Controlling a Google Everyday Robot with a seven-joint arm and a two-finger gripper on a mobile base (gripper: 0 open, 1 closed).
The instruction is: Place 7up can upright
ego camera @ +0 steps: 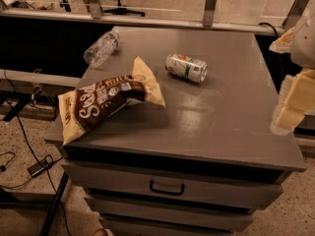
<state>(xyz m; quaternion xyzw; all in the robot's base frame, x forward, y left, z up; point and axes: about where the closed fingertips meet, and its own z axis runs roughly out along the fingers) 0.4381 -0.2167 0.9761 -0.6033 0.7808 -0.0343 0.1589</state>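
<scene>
Camera view: the 7up can (186, 68) lies on its side on the grey cabinet (221, 127), toward the top's far middle. At the cabinet's right edge hangs the gripper (289, 109) — spread wide open. A chip bag (106, 100) lies on the cabinet's left side — a water bottle (101, 48) at its far-left corner.

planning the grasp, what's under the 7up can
Only the grey cabinet top; the 7up can lies sideways on it, hiding the contact strip. The gripper hangs at the right edge.
</scene>
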